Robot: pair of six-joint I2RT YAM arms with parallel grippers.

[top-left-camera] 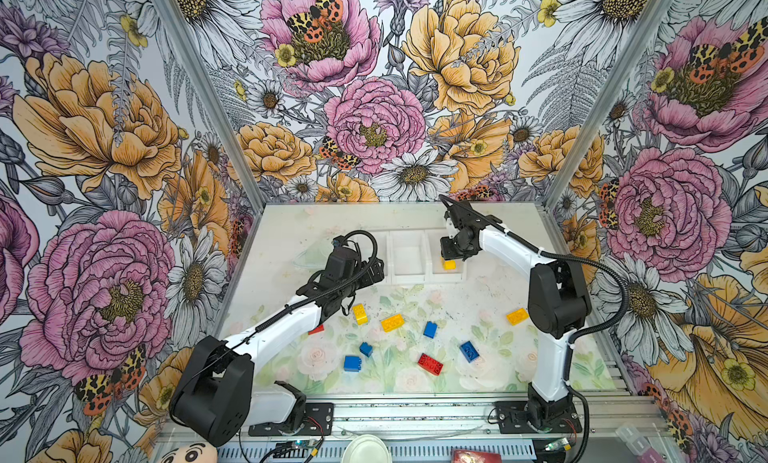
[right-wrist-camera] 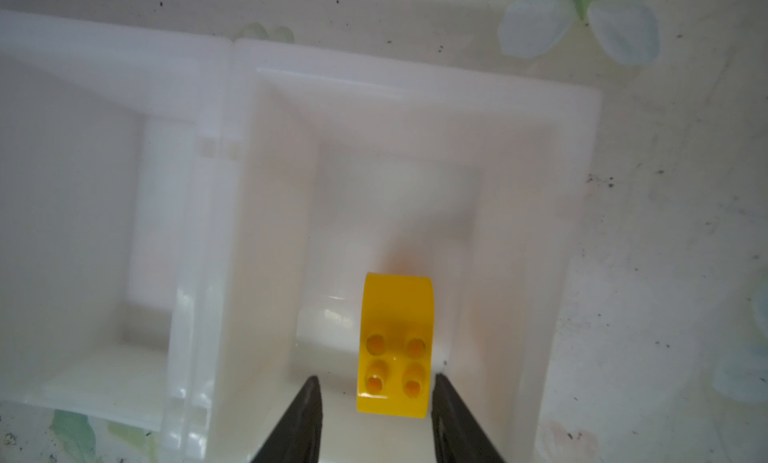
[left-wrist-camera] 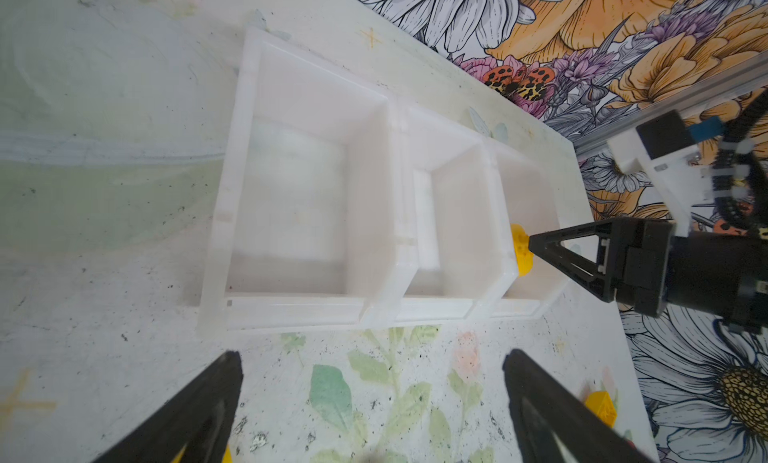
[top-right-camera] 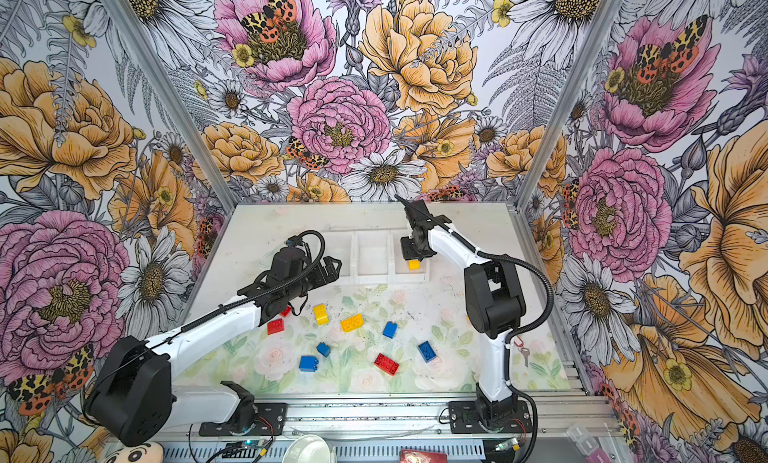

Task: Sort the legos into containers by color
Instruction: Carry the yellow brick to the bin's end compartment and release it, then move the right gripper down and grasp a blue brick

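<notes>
The containers [top-left-camera: 409,280] [top-right-camera: 372,280], three joined white bins, stand at the back of the table. My right gripper [top-left-camera: 449,255] [right-wrist-camera: 376,377] hangs over the right-hand bin with its jaws open. A small yellow lego [right-wrist-camera: 395,344] [top-left-camera: 449,265] [left-wrist-camera: 520,251] sits between them, with a gap beside one finger. The other two bins [left-wrist-camera: 291,311] look empty. My left gripper [top-left-camera: 376,269] [left-wrist-camera: 372,357] is wide open over bare table in front of the left bin. Loose legos lie on the mat: yellow [top-left-camera: 392,323], blue [top-left-camera: 430,329] and red [top-left-camera: 430,364].
More yellow legos [top-left-camera: 360,314] [top-left-camera: 517,316], blue ones [top-left-camera: 352,363] [top-left-camera: 469,351] and red ones [top-right-camera: 275,326] are scattered across the mat. A red key tag [top-right-camera: 517,342] lies by the right arm's base. A round white dish [top-left-camera: 365,448] sits off the front edge.
</notes>
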